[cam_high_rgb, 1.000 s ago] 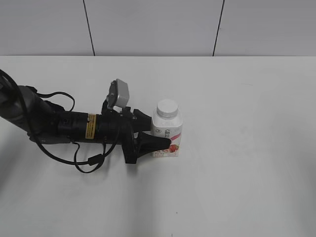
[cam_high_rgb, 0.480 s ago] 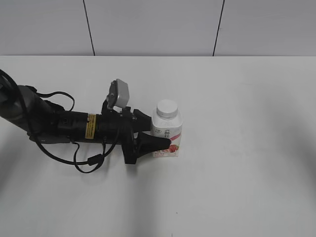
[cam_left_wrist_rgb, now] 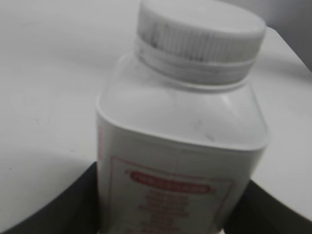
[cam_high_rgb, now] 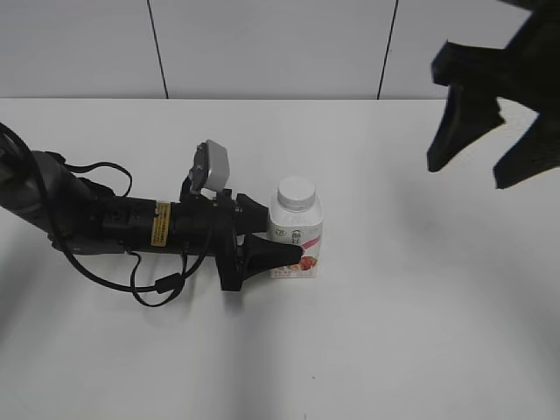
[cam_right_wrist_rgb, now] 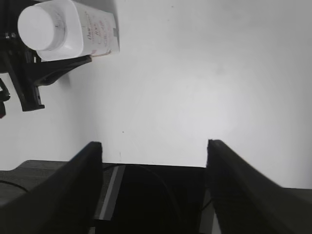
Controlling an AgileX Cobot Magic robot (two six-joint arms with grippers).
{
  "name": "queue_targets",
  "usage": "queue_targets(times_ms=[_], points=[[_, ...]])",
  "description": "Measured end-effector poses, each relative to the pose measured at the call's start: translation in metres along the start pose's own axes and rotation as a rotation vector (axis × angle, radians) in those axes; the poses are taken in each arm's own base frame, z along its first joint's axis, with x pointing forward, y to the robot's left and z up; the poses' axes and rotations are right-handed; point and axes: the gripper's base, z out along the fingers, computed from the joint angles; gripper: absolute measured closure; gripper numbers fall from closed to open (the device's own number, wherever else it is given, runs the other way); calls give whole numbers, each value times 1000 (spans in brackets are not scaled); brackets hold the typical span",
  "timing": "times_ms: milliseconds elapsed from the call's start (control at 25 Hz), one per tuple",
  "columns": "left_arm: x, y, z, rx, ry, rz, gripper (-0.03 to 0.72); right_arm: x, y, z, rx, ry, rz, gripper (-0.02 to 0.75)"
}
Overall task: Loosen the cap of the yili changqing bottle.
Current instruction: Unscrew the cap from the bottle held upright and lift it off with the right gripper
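The yili changqing bottle (cam_high_rgb: 296, 236) stands upright on the white table, white with a pink-red label; it also shows in the left wrist view (cam_left_wrist_rgb: 180, 161) and the right wrist view (cam_right_wrist_rgb: 83, 34). Its white ribbed cap (cam_high_rgb: 297, 192) sits on the neck, seen close in the left wrist view (cam_left_wrist_rgb: 200, 36) and from above in the right wrist view (cam_right_wrist_rgb: 43, 25). My left gripper (cam_high_rgb: 284, 241) is shut on the bottle's body, one black finger on each side. My right gripper (cam_high_rgb: 477, 144) is open and empty, high at the upper right, well away from the bottle; its jaws (cam_right_wrist_rgb: 153, 151) show spread.
The white table (cam_high_rgb: 420, 332) stretches all round the bottle. The left arm with its cables (cam_high_rgb: 131, 232) lies across the table's left half. A grey panelled wall (cam_high_rgb: 262, 44) rises behind the far edge. The table's dark near edge (cam_right_wrist_rgb: 146, 195) shows below the right jaws.
My right gripper has come into the exterior view at the upper right; it was out of view before. The left gripper and the bottle have not moved.
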Motion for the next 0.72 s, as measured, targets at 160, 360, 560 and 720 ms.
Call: queue_targets(times_ms=[160,360,560,720], points=[[0,0,0,0,1,0,267,-19,21,19,-1,35,-14,224],[0,0,0,-2,2,0,267,-42,46,43,-3,60,-19,225],[0,0,0,-3,4,1,267,-58,62,62,-4,70,-17,225],[0,0,0,-3,4,1,267,-67,72,80,0,87,-25,225]])
